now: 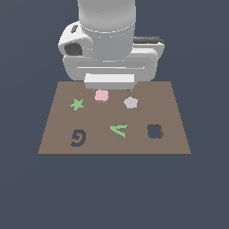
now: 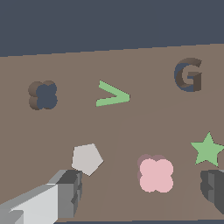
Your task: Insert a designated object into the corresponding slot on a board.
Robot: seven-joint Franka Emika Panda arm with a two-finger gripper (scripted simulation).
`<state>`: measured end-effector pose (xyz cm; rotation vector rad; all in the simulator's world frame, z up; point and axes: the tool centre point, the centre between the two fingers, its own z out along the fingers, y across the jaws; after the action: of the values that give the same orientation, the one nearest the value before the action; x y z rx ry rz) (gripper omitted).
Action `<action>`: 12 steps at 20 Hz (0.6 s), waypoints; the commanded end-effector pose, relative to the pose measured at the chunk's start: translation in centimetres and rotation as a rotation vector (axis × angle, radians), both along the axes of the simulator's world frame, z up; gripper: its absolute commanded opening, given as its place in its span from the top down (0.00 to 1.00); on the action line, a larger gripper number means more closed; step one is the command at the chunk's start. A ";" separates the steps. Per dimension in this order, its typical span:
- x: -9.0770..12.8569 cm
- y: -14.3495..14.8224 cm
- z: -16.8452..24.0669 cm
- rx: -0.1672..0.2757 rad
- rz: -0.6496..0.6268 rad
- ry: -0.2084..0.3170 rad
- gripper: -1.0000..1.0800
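Gripper [image 2: 142, 192], fingers spread apart, straddles the pink block [image 2: 155, 175]; the slot [image 1: 154, 131] lies at the block's 4 o'clock on the board [image 1: 179, 143].

Claw [image 2: 142, 192] fingertips in view, wrist view

The bench [image 1: 112, 192] is a plain dark blue-grey surface. One thing lies directly on it: the flat brown board [image 1: 174, 105], set near the bench's middle.
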<state>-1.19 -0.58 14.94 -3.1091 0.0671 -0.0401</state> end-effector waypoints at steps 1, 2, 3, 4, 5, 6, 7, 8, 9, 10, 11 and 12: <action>-0.8 -0.6 -1.4 -0.004 -0.003 0.005 0.04; -1.2 -0.9 -2.1 -0.006 -0.004 0.007 0.04; -1.6 -1.2 -2.9 -0.009 -0.006 0.009 0.04; -2.0 -1.5 -3.6 -0.011 -0.008 0.011 0.04; -2.4 -1.9 -4.4 -0.013 -0.009 0.013 0.04; -2.8 -2.2 -5.2 -0.016 -0.011 0.015 0.04; -3.2 -2.5 -5.8 -0.018 -0.012 0.017 0.04; -3.5 -2.8 -6.5 -0.020 -0.013 0.018 0.04; -3.8 -3.0 -7.1 -0.022 -0.015 0.020 0.04; -4.1 -3.2 -7.6 -0.023 -0.016 0.021 0.04; -4.4 -3.5 -8.1 -0.025 -0.017 0.022 0.04; -4.6 -3.6 -8.5 -0.026 -0.018 0.023 0.04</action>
<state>-5.39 -3.91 7.17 -3.1330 0.0936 -0.0058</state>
